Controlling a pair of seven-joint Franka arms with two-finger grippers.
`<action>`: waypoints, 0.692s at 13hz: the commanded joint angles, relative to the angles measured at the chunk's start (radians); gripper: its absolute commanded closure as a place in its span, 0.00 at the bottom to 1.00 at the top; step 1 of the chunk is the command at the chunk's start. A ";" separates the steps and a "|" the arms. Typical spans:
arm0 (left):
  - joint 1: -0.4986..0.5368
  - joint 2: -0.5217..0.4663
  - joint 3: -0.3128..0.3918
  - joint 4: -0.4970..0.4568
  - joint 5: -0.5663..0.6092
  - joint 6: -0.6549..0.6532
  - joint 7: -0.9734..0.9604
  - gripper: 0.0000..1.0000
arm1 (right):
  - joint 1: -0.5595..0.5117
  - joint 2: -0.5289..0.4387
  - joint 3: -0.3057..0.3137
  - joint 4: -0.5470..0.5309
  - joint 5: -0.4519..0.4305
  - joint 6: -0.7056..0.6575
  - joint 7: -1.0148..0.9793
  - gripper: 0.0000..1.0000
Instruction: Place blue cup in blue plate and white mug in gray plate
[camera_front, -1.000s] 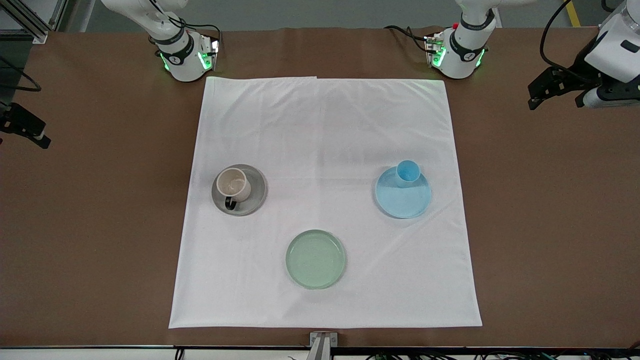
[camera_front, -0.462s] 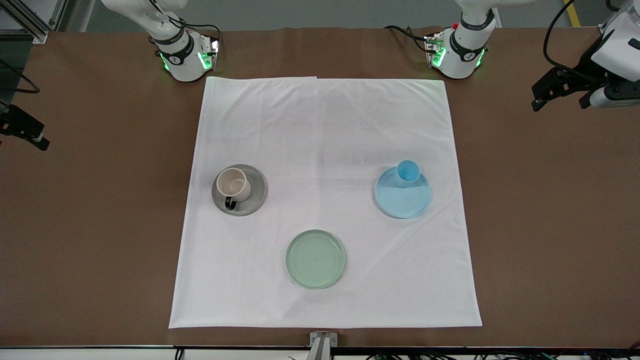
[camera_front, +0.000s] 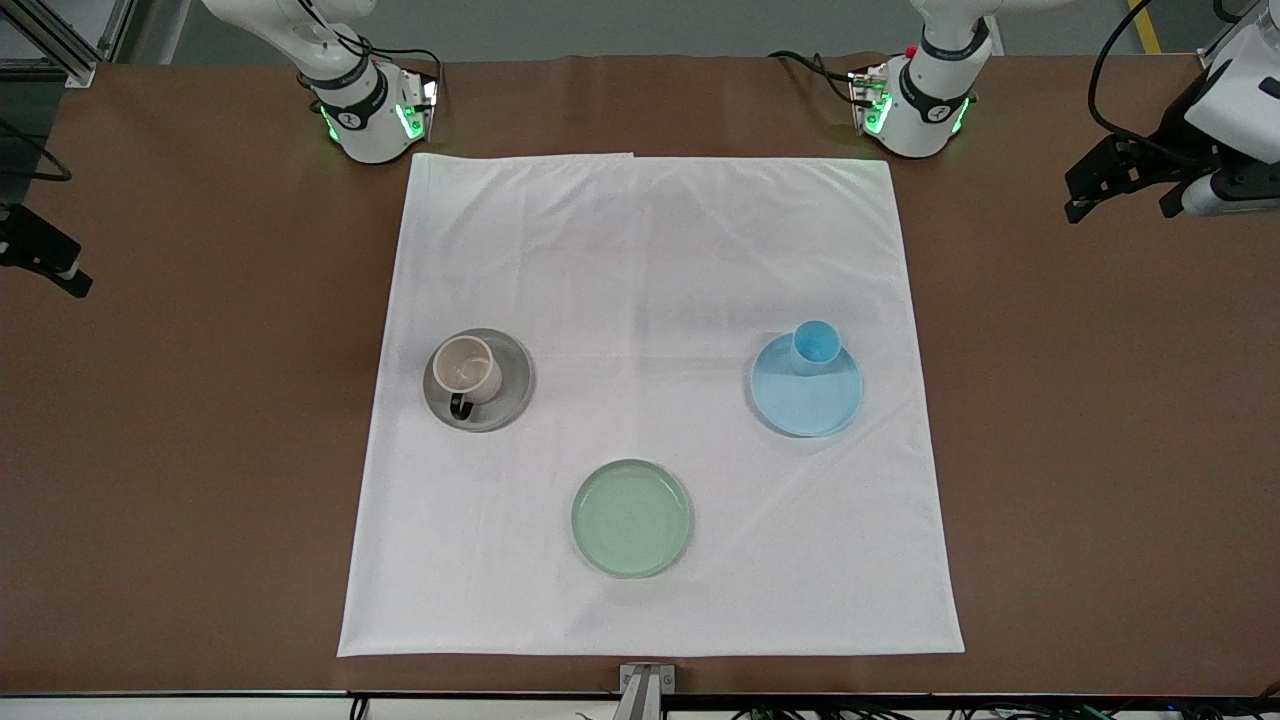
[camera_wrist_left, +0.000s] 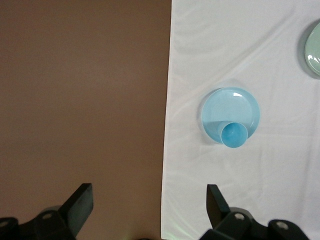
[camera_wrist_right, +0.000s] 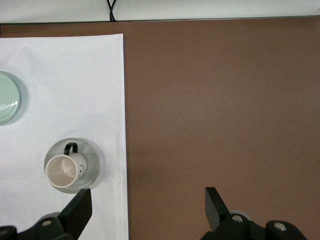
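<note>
My left gripper (camera_wrist_left: 148, 202) hangs with its fingers (camera_wrist_left: 80, 205) spread wide and empty, over the bare brown worktop (camera_front: 200, 450) at the left arm's end, clear of the white cloth (camera_front: 650, 250). The right gripper (camera_wrist_right: 147, 202) mirrors it over the right arm's end of the worktop, fingers (camera_wrist_right: 79, 207) likewise wide and holding nothing.

The blue cup (camera_front: 815, 346) stands upright on the blue plate (camera_front: 810, 400), but right at the plate's edge that lies farther from the front camera. From the left wrist view it seems to overlap the rim, and I can't say for certain that its whole base sits inside. The white mug (camera_front: 467, 368) stands on the gray plate (camera_front: 510, 395), a little off centre, its black handle pointing toward the front camera. The pale green plate (camera_front: 631, 518) lies empty, nearer to the camera, between the two.

I judge both placements done, so the risks are small but real:

- **Cup on the rim:** if its base is perched there, a knock to the worktop or a tug on the cloth could tip it off the plate.
- **Returning arms:** if I bring either arm back low over the cloth, the spread fingers could clip a vessel or snag a fold and drag the plates.
</note>
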 joint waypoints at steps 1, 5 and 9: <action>0.003 0.014 -0.002 0.028 0.004 -0.012 0.007 0.00 | -0.016 0.024 0.007 0.046 0.001 -0.033 0.002 0.00; 0.003 0.024 -0.002 0.028 0.006 -0.012 0.007 0.00 | -0.014 0.030 0.007 0.050 0.004 -0.047 0.002 0.00; 0.003 0.046 -0.002 0.051 0.006 -0.012 0.009 0.00 | -0.014 0.030 0.007 0.050 0.004 -0.045 -0.001 0.00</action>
